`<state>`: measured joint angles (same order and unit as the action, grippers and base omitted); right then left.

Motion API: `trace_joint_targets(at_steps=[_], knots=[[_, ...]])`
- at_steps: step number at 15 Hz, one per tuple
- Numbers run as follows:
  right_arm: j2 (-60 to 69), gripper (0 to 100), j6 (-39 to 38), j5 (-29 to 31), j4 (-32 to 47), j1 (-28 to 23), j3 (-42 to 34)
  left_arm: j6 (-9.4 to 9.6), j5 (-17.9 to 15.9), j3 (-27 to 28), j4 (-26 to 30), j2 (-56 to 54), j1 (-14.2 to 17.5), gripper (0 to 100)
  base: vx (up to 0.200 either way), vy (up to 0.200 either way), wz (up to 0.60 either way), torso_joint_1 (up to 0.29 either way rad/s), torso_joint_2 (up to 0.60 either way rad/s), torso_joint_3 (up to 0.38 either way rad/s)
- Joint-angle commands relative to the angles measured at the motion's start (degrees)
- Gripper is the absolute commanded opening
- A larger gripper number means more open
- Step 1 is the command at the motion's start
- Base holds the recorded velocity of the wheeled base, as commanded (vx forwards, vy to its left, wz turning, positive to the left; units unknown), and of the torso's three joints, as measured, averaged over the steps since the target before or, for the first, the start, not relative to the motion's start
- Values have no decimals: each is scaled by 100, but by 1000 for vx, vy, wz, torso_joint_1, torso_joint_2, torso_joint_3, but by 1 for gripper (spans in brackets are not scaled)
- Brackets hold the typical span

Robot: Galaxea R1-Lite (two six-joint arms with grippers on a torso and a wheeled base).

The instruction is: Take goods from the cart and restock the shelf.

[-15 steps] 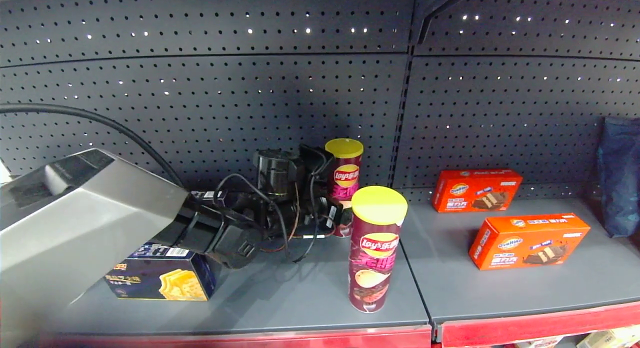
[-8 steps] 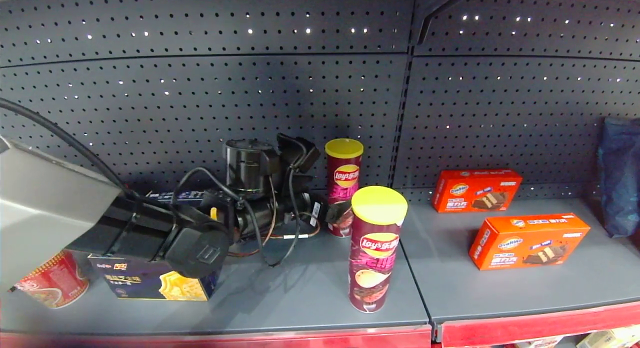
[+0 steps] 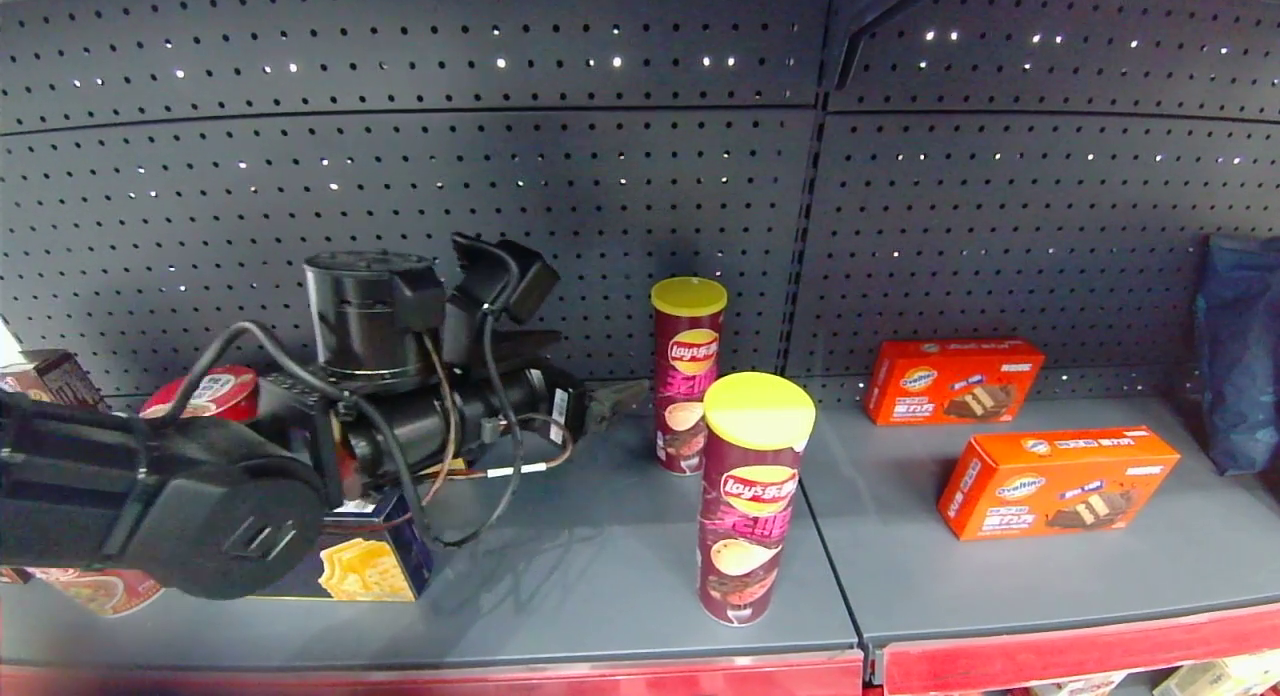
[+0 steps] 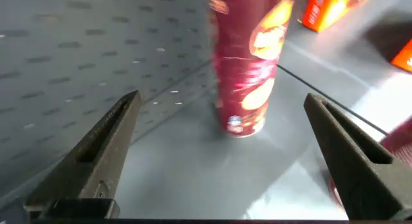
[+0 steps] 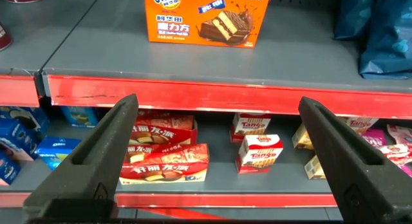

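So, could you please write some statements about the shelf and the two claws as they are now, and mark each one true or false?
1. The front chip can and the rear chip can both stand upright on the shelf. True.
2. The left claw is shut on the rear chip can. False: it is open, and the can stands free just ahead of it.
3. The rear orange box and the front orange box lie to the right of the cans. True.
4. The front chip can has a red lid. False: its lid is yellow.
5. The right claw is open and holds nothing. True.
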<state>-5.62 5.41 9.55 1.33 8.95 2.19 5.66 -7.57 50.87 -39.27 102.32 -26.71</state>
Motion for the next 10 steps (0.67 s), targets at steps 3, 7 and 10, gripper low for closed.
trace_joint_targets(at_steps=[3, 7, 10], knots=[[-9, 100, 12, 12, -1, 2, 0, -144, 362, -947, 51, -1961, 342, 100, 0, 0, 0, 0, 0, 0], [-9, 100, 12, -23, -1, 2, 0, -161, 1188, -1422, 376, -3446, 1168, 100, 0, 0, 0, 0, 0, 0], [-9, 100, 21, -5, -1, 2, 0, -372, 1530, -1976, 622, -4615, 2284, 100, 0, 0, 0, 0, 0, 0]])
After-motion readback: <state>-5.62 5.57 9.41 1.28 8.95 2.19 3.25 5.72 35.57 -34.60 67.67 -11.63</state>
